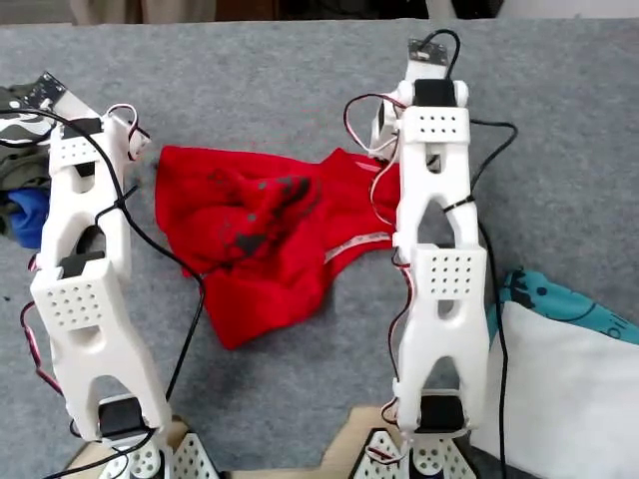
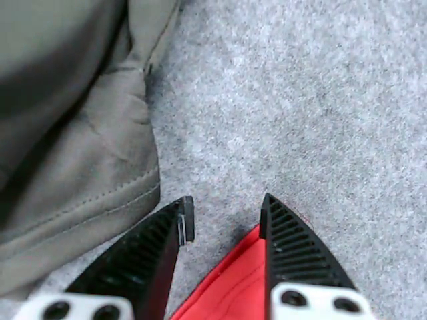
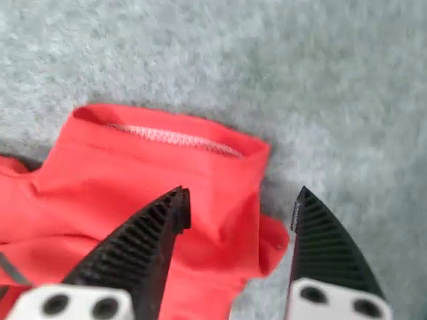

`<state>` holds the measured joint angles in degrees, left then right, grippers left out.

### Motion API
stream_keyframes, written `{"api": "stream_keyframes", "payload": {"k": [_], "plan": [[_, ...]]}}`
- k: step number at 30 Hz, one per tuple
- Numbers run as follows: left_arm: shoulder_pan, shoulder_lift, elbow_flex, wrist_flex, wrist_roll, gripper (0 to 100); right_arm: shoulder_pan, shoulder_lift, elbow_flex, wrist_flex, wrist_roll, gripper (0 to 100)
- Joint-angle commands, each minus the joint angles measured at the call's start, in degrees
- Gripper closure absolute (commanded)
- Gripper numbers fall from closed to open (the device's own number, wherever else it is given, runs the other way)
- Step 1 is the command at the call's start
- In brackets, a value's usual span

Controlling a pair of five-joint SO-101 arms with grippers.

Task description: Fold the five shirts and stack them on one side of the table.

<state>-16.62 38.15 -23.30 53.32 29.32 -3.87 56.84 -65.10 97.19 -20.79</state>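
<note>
A crumpled red shirt [image 1: 250, 230] with a dark print lies on the grey cloth-covered table [image 1: 250, 70], between my two white arms. My left gripper [image 2: 227, 200] is open low over the table, with a corner of the red shirt [image 2: 227, 287] between its fingers and an olive-grey shirt [image 2: 73, 133] beside it. My right gripper [image 3: 242, 191] is open over a red sleeve [image 3: 167, 173] whose hem is turned up. In the high view the left arm [image 1: 80, 259] stands at the shirt's left edge and the right arm [image 1: 439, 249] at its right edge.
A heap of dark and blue shirts [image 1: 20, 190] lies at the table's left edge. A teal shirt [image 1: 559, 294] and a white one [image 1: 569, 389] lie at the near right. Bare grey table stretches along the far side.
</note>
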Motion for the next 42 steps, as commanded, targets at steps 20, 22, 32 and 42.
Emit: {"api": "stream_keyframes", "payload": {"k": [20,22,32,42], "plan": [[0.4,-0.9,-0.2,-0.9,0.1,83,-0.9,7.8,-8.4,-3.1,-1.5,75.3],[0.4,-0.8,-0.2,-0.9,0.1,83,-1.0,7.8,-9.7,-4.0,-1.5,75.3],[0.5,-0.8,-0.2,-0.9,0.1,83,-1.1,11.3,-10.2,-5.1,-1.5,75.4],[0.5,-0.8,-0.2,-1.0,0.1,83,-0.9,9.2,-10.2,-4.4,-1.1,86.6]]}}
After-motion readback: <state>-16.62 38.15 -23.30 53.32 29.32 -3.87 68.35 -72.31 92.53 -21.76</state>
